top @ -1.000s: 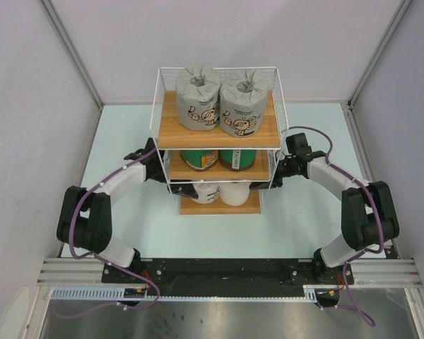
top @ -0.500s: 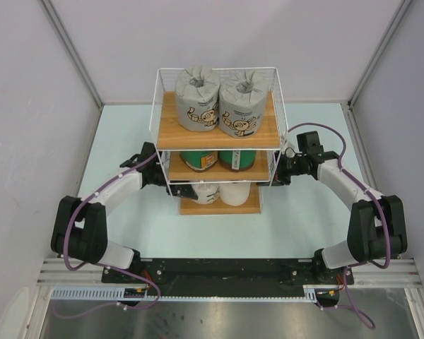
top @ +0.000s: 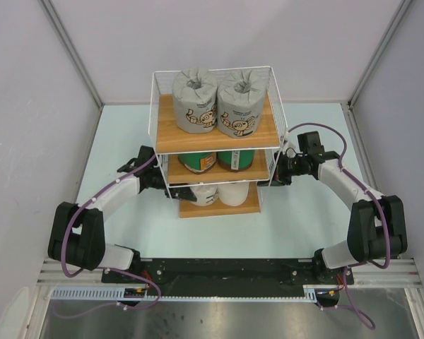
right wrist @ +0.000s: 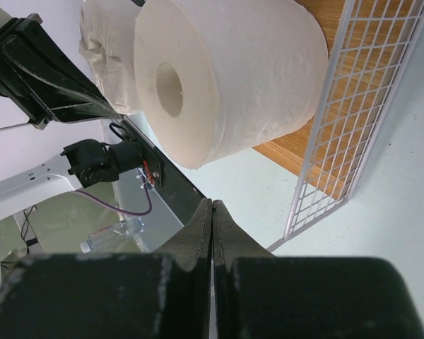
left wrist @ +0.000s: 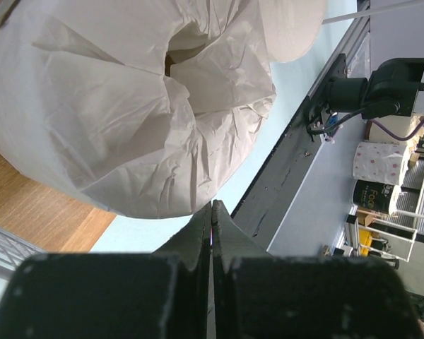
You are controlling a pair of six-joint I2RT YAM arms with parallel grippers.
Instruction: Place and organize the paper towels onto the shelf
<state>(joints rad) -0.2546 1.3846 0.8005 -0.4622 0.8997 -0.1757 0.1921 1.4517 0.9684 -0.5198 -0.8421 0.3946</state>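
The shelf (top: 155, 106) stands mid-table with its three wooden boards full. Two grey cartoon-print rolls (top: 199, 99) sit on top, two green containers (top: 196, 162) in the middle. The white-wrapped roll (top: 201, 193) and the bare white roll (top: 233, 192) are on the bottom board. My left gripper (top: 172, 186) is shut and empty at the shelf's lower left side, its tip (left wrist: 213, 208) beside the white-wrapped roll (left wrist: 127, 106). My right gripper (top: 268, 181) is shut and empty at the lower right side, its tip (right wrist: 212, 206) beside the bare roll (right wrist: 226, 70) and the wire mesh (right wrist: 346, 120).
White enclosure walls (top: 28, 106) close in the pale table on the left, right and back. A metal rail (top: 219, 270) with the arm bases runs along the near edge. The bottom board (right wrist: 297, 152) juts toward the arms.
The shelf has shifted slightly to the left. My left gripper has hardly moved, and my right gripper has shifted only slightly at the shelf's right side. Both grippers stay shut.
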